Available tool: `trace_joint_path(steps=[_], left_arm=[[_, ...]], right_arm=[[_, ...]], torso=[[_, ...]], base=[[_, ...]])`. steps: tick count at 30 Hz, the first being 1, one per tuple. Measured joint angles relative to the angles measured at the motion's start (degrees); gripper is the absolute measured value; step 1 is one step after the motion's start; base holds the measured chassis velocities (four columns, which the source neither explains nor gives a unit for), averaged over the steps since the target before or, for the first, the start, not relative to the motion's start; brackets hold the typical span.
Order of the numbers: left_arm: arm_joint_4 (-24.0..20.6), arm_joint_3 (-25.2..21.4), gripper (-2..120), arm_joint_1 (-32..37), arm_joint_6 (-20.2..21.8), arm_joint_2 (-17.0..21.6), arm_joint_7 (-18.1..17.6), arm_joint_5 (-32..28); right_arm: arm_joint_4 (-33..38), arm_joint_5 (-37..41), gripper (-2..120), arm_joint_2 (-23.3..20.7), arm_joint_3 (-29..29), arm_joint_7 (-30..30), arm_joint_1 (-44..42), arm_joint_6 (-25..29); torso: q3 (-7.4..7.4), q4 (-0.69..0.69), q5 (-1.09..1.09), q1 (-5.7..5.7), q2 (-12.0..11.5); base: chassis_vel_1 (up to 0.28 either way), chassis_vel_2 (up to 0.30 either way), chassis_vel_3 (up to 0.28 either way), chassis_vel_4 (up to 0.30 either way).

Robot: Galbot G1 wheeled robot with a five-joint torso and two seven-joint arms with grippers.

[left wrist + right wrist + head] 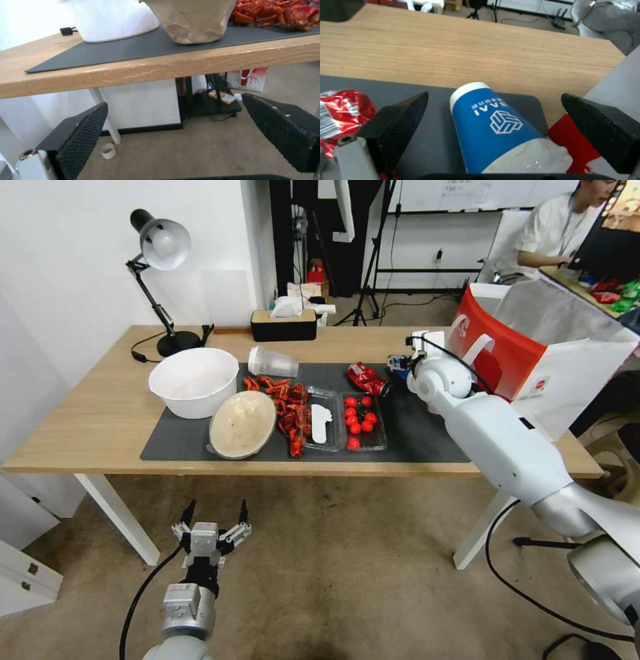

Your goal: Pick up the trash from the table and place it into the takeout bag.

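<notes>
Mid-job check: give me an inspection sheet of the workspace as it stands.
Surface: table, grey mat.
Job's things: blue cup lying between the right gripper's open fingers; red can beside it; clear cup on its side; beige dish; takeout bag at table's right end.
Clutter: white bowl, tomato tray, lamp, tissue box.
Grippers: right gripper open; left gripper open, below table edge.
Cables: lamp cord.
Surroundings: carpet.

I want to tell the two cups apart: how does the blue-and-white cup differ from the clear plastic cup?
The blue-and-white cup is opaque and printed with a white logo; the clear plastic cup is see-through and plain. The blue-and-white cup lies between the fingers of the open right tool, beside the takeout bag; the clear plastic cup lies far from both tools, behind the red leftovers. Both lie tipped on their sides on the dark grey mat.
</notes>
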Motion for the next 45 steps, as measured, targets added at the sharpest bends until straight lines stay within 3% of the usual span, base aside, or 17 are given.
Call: trace_joint_path(steps=[14,45], left_arm=[[-0.19,0.39,100,0.31,-0.11,-0.26,-0.01,0.13],[-0.76,0.64,100,0.15,-0.10,-0.14,-0.16,0.10]], right_arm=[[-7.19,0.87,100,1.94,-1.12,-1.39,2.52,-2.52],[-7.69,0.88,100,2.86,-0.57,1.02,1.11,-3.29]], torso=[[0.00,0.00,0.00,-0.01,0.00],[-0.01,0.00,0.01,-0.01,0.00]], base=[[0.000,0.000,0.000,0.000],[0.000,0.000,0.000,0.000]])
